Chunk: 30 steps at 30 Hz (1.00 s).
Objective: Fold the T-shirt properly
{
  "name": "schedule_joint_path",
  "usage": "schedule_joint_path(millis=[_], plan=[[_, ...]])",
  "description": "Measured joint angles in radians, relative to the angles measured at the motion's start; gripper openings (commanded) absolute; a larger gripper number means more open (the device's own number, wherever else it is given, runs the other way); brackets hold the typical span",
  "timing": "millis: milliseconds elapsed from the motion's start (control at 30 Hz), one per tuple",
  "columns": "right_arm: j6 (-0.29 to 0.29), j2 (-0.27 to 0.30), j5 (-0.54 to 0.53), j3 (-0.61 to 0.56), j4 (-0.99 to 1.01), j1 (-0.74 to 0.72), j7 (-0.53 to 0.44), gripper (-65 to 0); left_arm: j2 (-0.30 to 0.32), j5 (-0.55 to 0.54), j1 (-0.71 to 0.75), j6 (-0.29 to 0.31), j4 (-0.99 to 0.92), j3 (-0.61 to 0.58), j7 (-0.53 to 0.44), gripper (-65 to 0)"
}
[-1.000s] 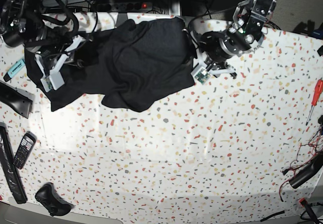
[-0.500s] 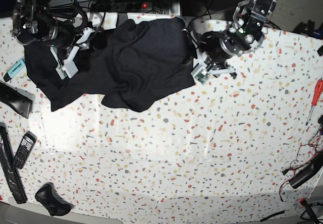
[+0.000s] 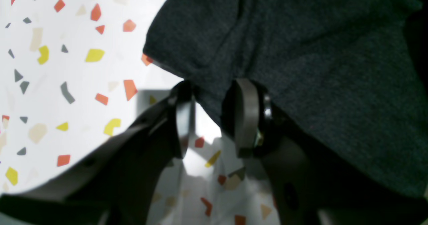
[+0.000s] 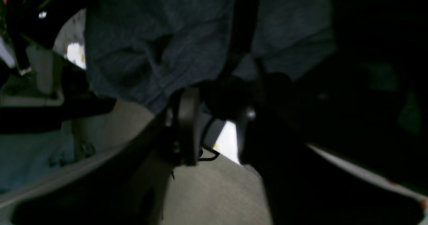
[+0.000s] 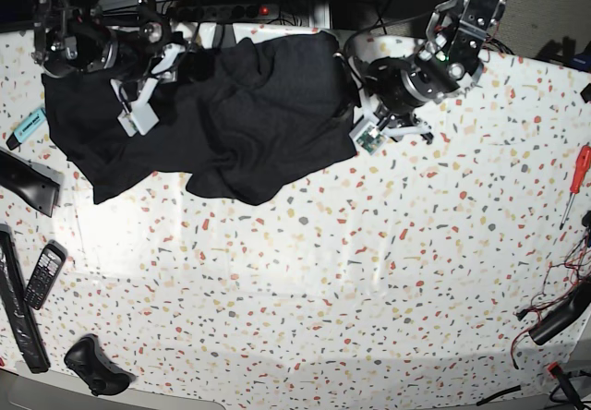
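Left tool [image 3: 212, 118] sits at the shirt's [image 5: 231, 114] right edge with its jaws apart, a bit of black hem lying below the fingers [image 3: 245, 118], not pinched. Right tool [image 4: 214, 124] is up over the shirt's left side near the back edge of the worktop [image 5: 369, 290]; its jaws show a gap too, dark cloth hanging right by them, but it's too murky to say whether anything's caught. The shirt itself lies bunched and rumpled at the back left of the speckled worktop, plain black side up. A red screwdriver [image 5: 577, 184] lies far to its right, a phone [image 5: 43, 276] below its left corner.
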<state>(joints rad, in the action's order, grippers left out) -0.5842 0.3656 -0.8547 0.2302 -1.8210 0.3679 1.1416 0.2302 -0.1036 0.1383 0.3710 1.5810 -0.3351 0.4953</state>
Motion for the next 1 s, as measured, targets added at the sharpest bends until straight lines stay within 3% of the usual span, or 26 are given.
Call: schedule_joint_path(millis=[100,267,633,833,933,1000], plan=[[0.0,0.0,0.0,-0.037,0.0,-0.002,-0.001,-65.0,0.0,0.0,0.0,0.0,0.0,0.0,0.002,-45.0],[0.0,0.0,0.072,-0.027,0.0,-0.015,-0.011,-65.0,0.0,0.0,0.0,0.0,0.0,0.0,0.002,-45.0],[-0.001,0.0,0.098,0.175,0.0,-0.1,0.0,-65.0,0.0,0.0,0.0,0.0,0.0,0.0,0.002,-45.0],[-0.004,0.002,0.115,0.187,0.0,-0.114,0.0,-65.0,0.0,0.0,0.0,0.0,0.0,0.0,0.002,-45.0],[-0.004,0.002,0.047,0.18,0.0,-0.072,0.001,-50.9,0.0,0.0,0.0,0.0,0.0,0.0,0.002,-45.0],[-0.003,0.0,0.005,0.176,0.0,-0.052,0.004,-46.3,0.0,0.0,0.0,0.0,0.0,0.0,0.002,-45.0]])
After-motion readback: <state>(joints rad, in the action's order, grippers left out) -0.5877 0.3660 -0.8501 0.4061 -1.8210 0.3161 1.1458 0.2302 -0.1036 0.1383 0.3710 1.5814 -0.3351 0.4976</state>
